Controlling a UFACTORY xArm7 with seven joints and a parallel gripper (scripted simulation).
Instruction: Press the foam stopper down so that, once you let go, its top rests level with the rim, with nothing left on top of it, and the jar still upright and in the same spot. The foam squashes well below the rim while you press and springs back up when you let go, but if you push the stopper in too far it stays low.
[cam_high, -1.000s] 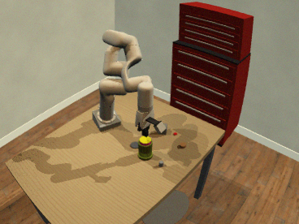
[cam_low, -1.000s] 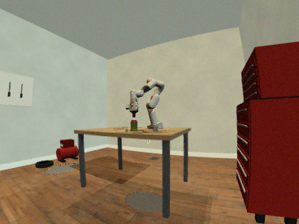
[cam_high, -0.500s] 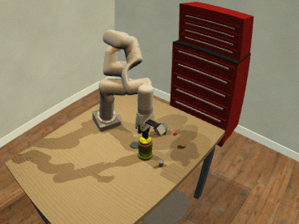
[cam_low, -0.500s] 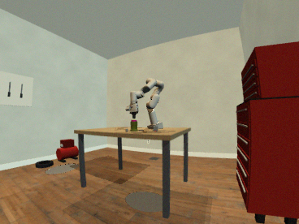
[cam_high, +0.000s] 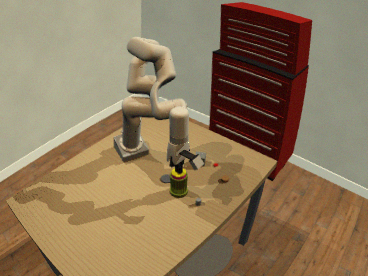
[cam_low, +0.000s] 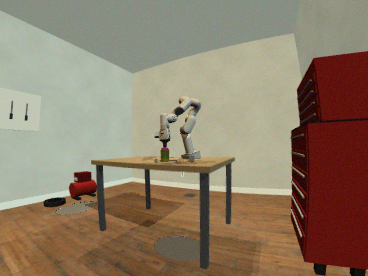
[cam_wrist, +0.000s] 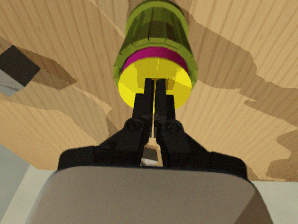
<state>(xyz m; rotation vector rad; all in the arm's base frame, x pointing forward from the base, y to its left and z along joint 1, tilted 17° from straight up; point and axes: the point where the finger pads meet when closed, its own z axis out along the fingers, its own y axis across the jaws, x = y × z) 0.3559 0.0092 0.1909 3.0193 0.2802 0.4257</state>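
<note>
An olive-green jar (cam_high: 178, 187) (cam_low: 164, 155) (cam_wrist: 155, 31) stands upright near the middle of the wooden table (cam_high: 100, 210) (cam_low: 210, 163). A yellow foam stopper (cam_high: 178, 173) (cam_wrist: 172, 77) sits in its mouth, with a magenta band (cam_wrist: 155, 54) showing below it above the rim. My gripper (cam_high: 177, 167) (cam_wrist: 154, 91) is shut with nothing between its fingers. Its closed fingertips point straight down onto the middle of the stopper's top; in the wrist view they lie over the yellow face.
A small grey cube (cam_high: 198, 202), a brown disc (cam_high: 225, 179), a small red piece (cam_high: 215, 163) and a dark flat disc (cam_high: 165, 178) lie on the table around the jar. A red tool chest (cam_high: 257, 80) (cam_low: 332, 165) stands beyond the table's far right corner.
</note>
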